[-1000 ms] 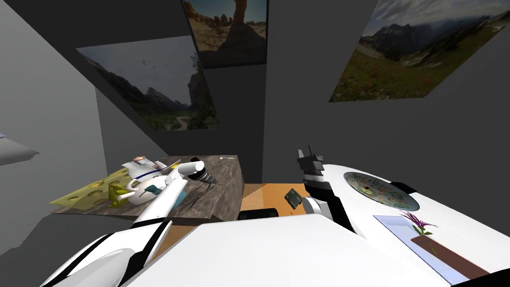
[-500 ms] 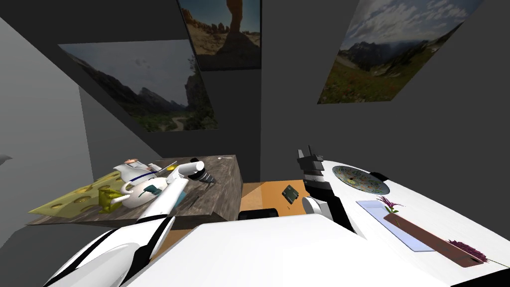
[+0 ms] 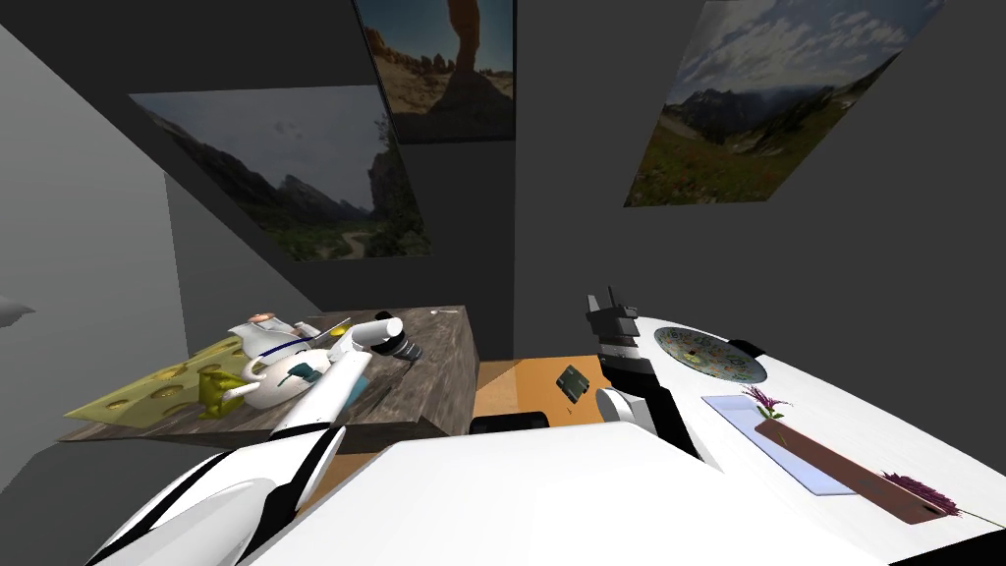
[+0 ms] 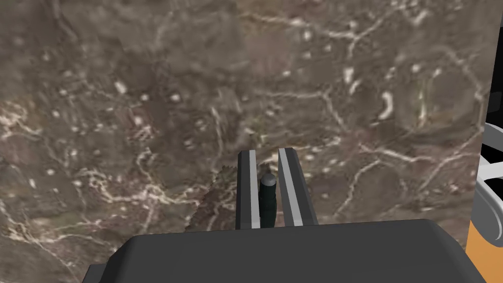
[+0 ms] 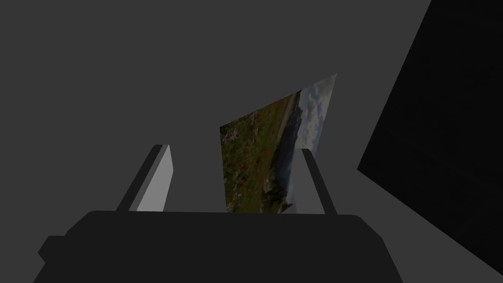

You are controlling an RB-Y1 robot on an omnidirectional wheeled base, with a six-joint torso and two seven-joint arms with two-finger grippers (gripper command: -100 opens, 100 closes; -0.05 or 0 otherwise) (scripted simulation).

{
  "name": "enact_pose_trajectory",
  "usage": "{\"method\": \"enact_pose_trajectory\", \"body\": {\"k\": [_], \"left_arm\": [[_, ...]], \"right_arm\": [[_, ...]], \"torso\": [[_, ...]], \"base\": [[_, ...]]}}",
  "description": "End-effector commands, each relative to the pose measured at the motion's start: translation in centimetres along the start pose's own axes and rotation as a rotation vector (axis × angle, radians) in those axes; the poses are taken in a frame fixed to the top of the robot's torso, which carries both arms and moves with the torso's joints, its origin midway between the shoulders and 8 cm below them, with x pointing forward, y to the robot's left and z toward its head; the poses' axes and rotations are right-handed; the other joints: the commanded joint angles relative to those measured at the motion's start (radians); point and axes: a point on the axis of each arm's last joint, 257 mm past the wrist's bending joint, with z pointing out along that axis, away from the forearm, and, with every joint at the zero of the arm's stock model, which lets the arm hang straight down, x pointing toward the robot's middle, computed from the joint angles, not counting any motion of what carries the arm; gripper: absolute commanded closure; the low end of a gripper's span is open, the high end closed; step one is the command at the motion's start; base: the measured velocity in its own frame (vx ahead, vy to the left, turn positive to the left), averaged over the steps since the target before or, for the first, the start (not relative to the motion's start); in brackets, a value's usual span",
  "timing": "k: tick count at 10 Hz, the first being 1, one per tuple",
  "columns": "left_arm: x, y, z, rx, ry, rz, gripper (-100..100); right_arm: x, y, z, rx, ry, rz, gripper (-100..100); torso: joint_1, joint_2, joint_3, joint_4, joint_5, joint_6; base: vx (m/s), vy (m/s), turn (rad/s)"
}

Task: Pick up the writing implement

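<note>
Holding a slim dark pen [image 4: 267, 197] in the left tool [image 4: 267, 152], blades pressed on its sides, over the veined brown stone-look bench [image 4: 147, 73]. Probably light, stiff and smooth (apt to pivot); best pinched mid-barrel, rounded grey end clear. On the right tool [image 5: 234, 148], blades apart, gripping nothing.

**White shells, dark joints, grey-bladed grippers**

The left arm [image 3: 324, 393] has a smooth white forearm shell ending in a white cylindrical wrist, with black bands at the elbow and upper arm. The right arm [image 3: 643, 388] is dark along the forearm, with a round white joint and a pale band at the wrist. The left gripper [image 4: 266, 153] and right gripper [image 5: 235, 150] are dark matte boxes with bevelled corners. Each carries two thin blade fingers, light grey on the faces and dark at the edges.
</note>
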Motion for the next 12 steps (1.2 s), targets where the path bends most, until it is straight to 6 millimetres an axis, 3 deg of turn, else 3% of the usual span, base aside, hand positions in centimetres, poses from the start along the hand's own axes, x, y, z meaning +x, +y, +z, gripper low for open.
{"method": "enact_pose_trajectory", "body": {"k": [1,2,11,12], "left_arm": [[0.0,0.0,0.0,0.000,0.000,0.000,0],[-0.2,0.4,-0.4,-0.002,-0.003,0.018,100],[-0.8,2.9,-2.3,-0.017,-0.003,0.110,100],[-0.9,3.0,-2.3,-0.017,-0.004,0.112,0]], "right_arm": [[0.0,0.0,0.0,0.000,0.000,0.000,0],[0.0,0.0,0.0,0.000,0.000,0.000,0],[0.0,0.0,0.0,0.000,0.000,0.000,0],[0.0,0.0,0.0,0.000,0.000,0.000,0]], "torso": [[0.000,0.000,0.000,0.000,0.000,0.000],[0.000,0.000,0.000,0.000,0.000,0.000],[-0.001,-0.005,-0.003,-0.001,0.000,0.000],[0.000,-0.003,-0.002,-0.001,0.000,0.001]], "base": [[0.000,0.000,0.000],[0.050,-0.003,0.161],[0.070,-0.022,0.125],[0.005,-0.003,-0.006]]}}
